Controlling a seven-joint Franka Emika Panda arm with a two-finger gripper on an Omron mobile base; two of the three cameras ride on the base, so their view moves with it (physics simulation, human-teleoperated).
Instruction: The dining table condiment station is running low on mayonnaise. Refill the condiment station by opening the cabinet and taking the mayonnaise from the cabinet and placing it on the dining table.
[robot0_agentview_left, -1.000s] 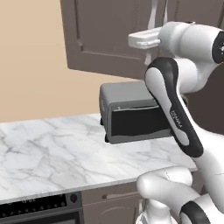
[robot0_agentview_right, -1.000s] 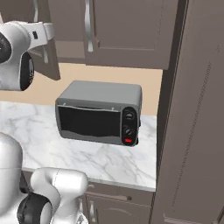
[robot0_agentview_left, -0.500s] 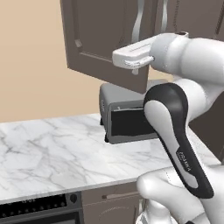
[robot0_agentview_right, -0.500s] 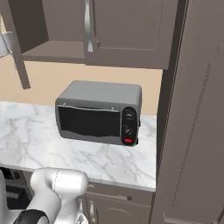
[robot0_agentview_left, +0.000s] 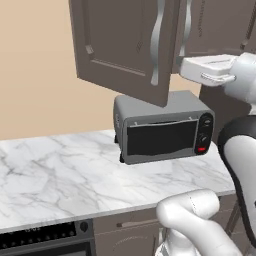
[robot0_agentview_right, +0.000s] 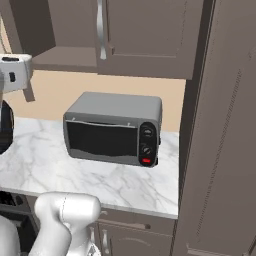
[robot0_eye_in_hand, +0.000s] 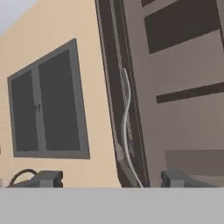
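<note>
- Three views, taken in turn. Left base view: the cabinet (robot0_agentview_left: 125, 50) hangs above the worktop (robot0_agentview_left: 65, 170), and its left door (robot0_agentview_left: 120, 47) stands swung out toward the camera, its long curved silver handle (robot0_agentview_left: 157, 42) near the free edge. A grey toaster oven (robot0_agentview_left: 162, 130) sits on the worktop toward the back right, under the cabinet.
- Right base view: the cabinet's right door (robot0_agentview_right: 145, 35) is closed, its handle (robot0_agentview_right: 101, 30) at the left edge; left of it the opened bay shows as a dark recess. The toaster oven sits near the worktop's right end, beside a tall dark unit (robot0_agentview_right: 220, 140).
- Hand view: the gripper (robot0_eye_in_hand: 111, 178) has its two finger tips wide apart with nothing between them — the open door's edge and handle rise just beyond. A dark window (robot0_eye_in_hand: 48, 118) sits in the beige wall.
- Mayonnaise: I cannot tell where it is.
</note>
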